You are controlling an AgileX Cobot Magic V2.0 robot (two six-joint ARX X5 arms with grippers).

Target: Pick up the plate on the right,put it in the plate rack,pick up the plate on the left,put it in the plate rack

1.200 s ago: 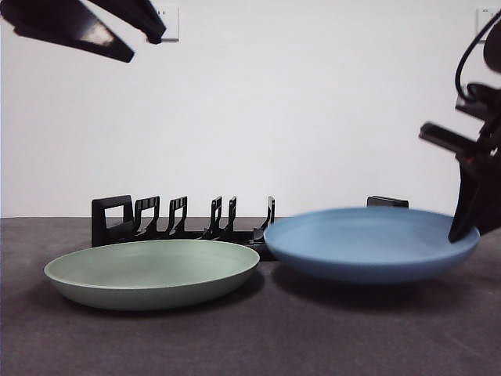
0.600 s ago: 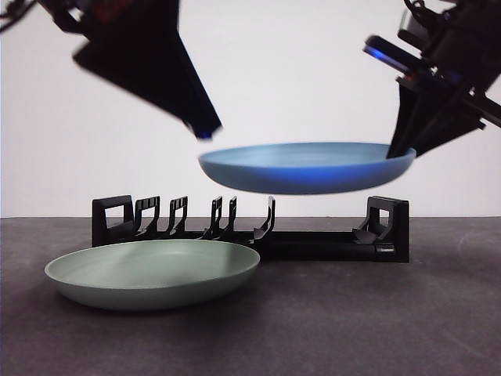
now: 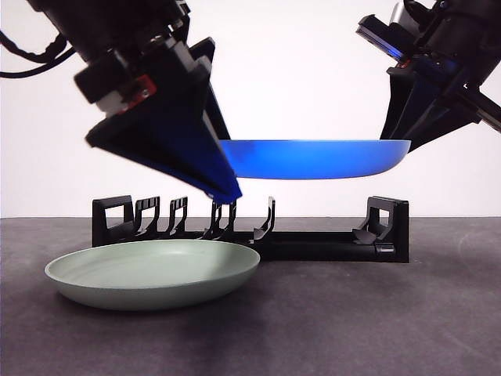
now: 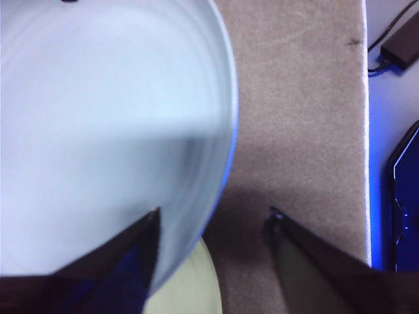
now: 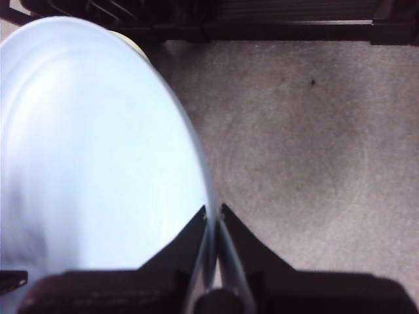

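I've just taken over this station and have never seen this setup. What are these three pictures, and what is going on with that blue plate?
This is a robot with two arms at a table. One picture looks level across the table; the other two come from cameras on each wrist. The right gripper is shut on the rim of the blue plate, holding it level in the air above the black plate rack. The left gripper is open at the plate's opposite edge, one jaw over it. The green plate lies on the table in front of the rack.
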